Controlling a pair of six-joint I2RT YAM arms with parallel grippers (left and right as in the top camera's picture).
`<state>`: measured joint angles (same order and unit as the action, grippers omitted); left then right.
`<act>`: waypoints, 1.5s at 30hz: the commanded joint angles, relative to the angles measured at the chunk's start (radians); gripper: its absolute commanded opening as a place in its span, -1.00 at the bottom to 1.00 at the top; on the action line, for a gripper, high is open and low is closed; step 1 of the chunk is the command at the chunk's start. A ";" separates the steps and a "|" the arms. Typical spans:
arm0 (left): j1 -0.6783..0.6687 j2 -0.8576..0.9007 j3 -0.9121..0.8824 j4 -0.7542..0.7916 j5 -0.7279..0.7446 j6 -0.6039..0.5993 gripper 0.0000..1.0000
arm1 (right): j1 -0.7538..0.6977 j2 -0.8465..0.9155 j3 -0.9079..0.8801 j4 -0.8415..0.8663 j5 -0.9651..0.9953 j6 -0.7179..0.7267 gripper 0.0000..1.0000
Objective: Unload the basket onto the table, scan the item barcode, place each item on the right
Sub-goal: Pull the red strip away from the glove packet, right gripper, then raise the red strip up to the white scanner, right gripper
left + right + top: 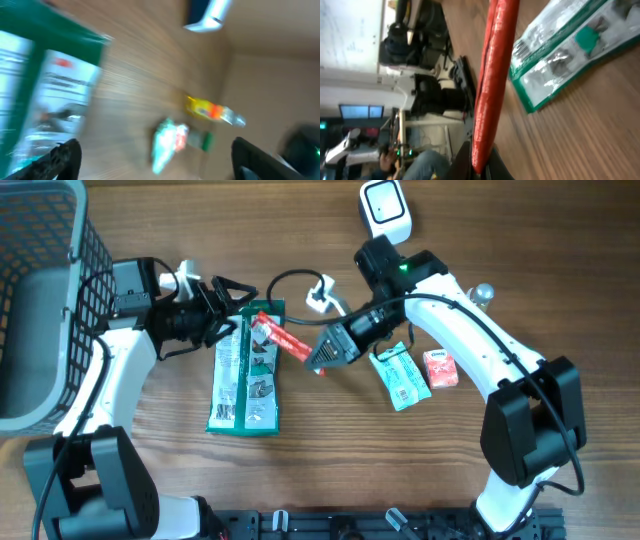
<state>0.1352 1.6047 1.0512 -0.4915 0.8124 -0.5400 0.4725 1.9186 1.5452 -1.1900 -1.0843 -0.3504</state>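
Right gripper (318,360) clenched on red packet (283,338); left gripper (238,305) spread wide, holding nothing, green pack (245,380) just beside it; scanner (385,205) well apart from packet (pickup looks done; scan itself judged still left).

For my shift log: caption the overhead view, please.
Right jaws shut on a red packet over the green pack; left jaws open; scanner beyond.

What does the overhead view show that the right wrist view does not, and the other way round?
Only the overhead view: the grey basket, the white scanner, the teal packet, the small red carton and the open left hand. Only the right wrist view: the blurred room beyond the table, with dark equipment. Both: the red packet, pinched at one end by the right hand, and the green package lying flat.
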 commanded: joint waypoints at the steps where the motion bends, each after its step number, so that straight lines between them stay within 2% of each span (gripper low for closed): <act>1: 0.014 -0.015 -0.004 -0.045 -0.326 0.017 0.94 | -0.008 0.005 0.001 -0.151 -0.101 -0.365 -0.92; 3: 0.014 -0.015 -0.004 -0.053 -0.422 0.051 0.99 | -0.013 0.005 0.001 -0.283 -0.099 -0.517 -0.91; 5: 0.013 -0.015 -0.004 -0.051 -0.432 0.110 0.99 | -0.013 0.005 0.001 -0.394 -0.093 -0.654 -0.92; 7: 0.011 -0.015 -0.004 -0.048 -0.431 0.143 1.00 | -0.013 0.005 0.001 -0.421 -0.080 -0.694 -0.92; 11: -0.018 -0.015 -0.004 -0.046 -0.432 0.238 0.99 | -0.013 0.005 0.001 -0.420 -0.079 -0.693 -0.91; 14: -0.059 -0.015 -0.004 -0.034 -0.458 0.249 0.96 | -0.013 0.005 0.001 -0.419 -0.064 -0.684 -0.91; 24: -0.249 -0.011 -0.004 -0.032 -0.855 0.249 0.99 | -0.013 0.005 0.001 -0.407 -0.060 -0.668 -0.92; 34: -0.249 -0.011 -0.004 -0.044 -0.859 0.249 1.00 | -0.013 0.005 0.001 -0.346 -0.060 -0.659 -0.92; 42: -0.249 -0.011 -0.004 -0.044 -0.859 0.249 1.00 | -0.013 0.005 0.001 -0.301 -0.028 -0.541 -0.92; 45: -0.249 -0.011 -0.004 -0.044 -0.859 0.249 1.00 | -0.013 0.005 0.001 -0.224 0.010 -0.397 -0.91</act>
<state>-0.1131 1.6047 1.0504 -0.5350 -0.0299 -0.3073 0.4629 1.9186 1.5448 -1.4818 -1.1099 -0.8913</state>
